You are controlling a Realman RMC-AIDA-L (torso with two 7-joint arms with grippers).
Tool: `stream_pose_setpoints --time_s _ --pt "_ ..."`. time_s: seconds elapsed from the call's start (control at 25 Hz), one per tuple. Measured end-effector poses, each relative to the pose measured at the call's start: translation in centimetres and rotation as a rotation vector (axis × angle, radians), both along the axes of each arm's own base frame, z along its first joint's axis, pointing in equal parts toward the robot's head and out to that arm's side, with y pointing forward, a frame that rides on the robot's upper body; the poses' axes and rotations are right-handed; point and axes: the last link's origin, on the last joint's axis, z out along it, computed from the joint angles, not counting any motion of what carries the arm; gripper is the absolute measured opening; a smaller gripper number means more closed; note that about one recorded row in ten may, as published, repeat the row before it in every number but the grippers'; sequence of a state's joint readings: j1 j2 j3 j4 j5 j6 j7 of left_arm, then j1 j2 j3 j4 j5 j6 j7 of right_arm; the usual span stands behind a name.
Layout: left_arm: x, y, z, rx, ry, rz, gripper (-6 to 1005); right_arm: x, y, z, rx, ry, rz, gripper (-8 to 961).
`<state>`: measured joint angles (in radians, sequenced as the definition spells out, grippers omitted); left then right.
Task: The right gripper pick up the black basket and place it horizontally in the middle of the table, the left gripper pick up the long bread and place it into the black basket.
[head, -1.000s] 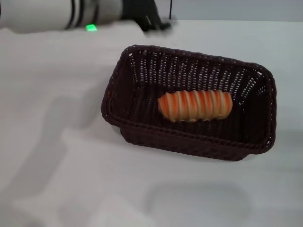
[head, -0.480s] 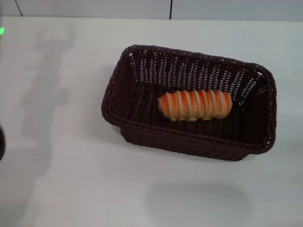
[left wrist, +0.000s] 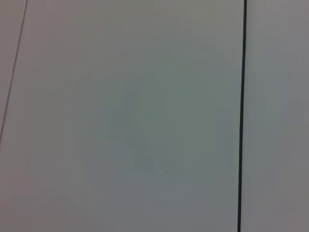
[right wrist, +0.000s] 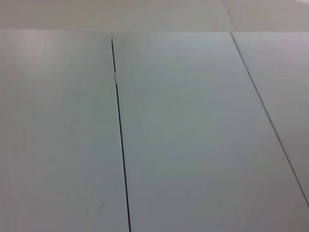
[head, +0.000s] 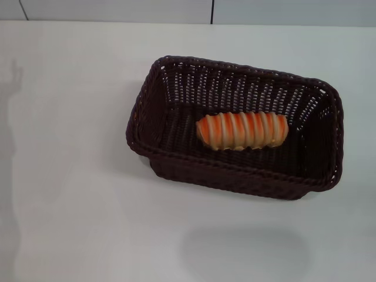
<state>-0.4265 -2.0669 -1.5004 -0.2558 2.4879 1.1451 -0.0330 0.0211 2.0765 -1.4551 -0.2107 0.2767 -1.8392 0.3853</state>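
Observation:
The black basket point(head: 176, 167) sits on the white table point(head: 70, 194), right of centre in the head view, its long side running left to right. The long bread point(head: 242, 131), orange with cream stripes, lies lengthwise on the basket's floor. Neither gripper shows in any view. Both wrist views show only plain grey panels with dark seams.
A grey wall with a dark seam point(head: 211, 10) runs along the table's far edge. A faint shadow lies on the table at the far left point(head: 12, 117). White tabletop surrounds the basket on all sides.
The left arm, with its white body and green light, has drawn back out of the head view to the left. Only its fading shadow stays. The basket and bread have not moved.

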Motion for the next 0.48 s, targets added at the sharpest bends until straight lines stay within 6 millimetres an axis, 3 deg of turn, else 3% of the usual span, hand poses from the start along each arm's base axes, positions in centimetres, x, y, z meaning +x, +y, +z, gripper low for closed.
stream_pose_setpoints --time_s 0.48 --pt "0.0 -0.1 -1.2 -0.062 0.01 0.006 780 -0.3 -0.3 0.0 0.022 -0.044 -0.005 817"
